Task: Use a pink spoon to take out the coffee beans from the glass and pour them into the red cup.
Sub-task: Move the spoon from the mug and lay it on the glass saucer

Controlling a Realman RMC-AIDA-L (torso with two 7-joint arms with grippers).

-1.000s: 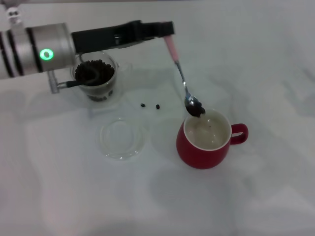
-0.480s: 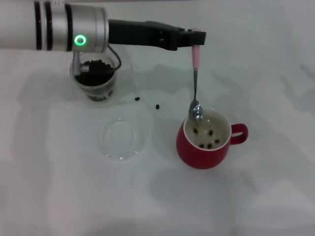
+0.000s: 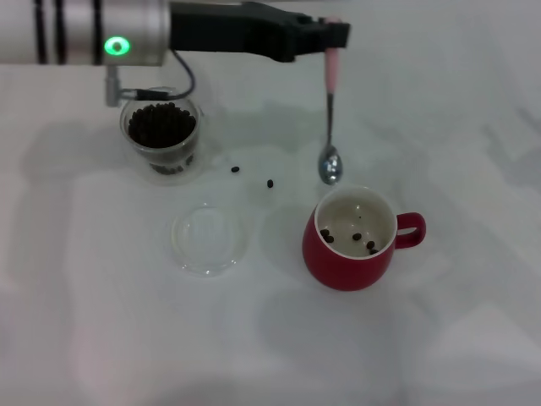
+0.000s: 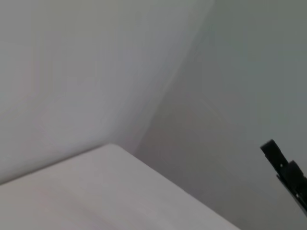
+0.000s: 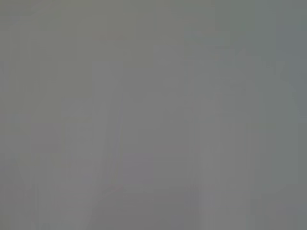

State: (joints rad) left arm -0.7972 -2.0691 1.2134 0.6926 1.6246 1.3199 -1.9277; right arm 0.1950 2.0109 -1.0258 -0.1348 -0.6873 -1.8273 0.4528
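Where the left arm reaches in from the far left edge of the head view, its gripper [image 3: 331,38] is clamped on the top of the spoon [image 3: 330,127], which hangs almost upright with the pink handle up and the shiny metal bowl down. That bowl looks empty and hovers just behind the far rim of the red cup [image 3: 348,262], not touching it.

The cup is rounded and glossy, cream-white inside, its loop handle pointing right; a few dark beans [image 3: 359,239] lie on its bottom. Wide bare desk [image 3: 456,338] opens in front of it and to its right.

The glass [image 3: 162,139], clear and thick-walled, stands at the far left under the arm, well apart from the cup, and is filled nearly to the brim with more dark beans. Two stray beans [image 3: 270,183] lie on the desk between glass and cup.

A shallow clear dish [image 3: 209,238] sits in front of the glass, to the cup's left, apart from both.

Only a black part of the left gripper shows in the left wrist view, against pale surfaces. The right gripper is out of sight; its wrist view is plain grey.
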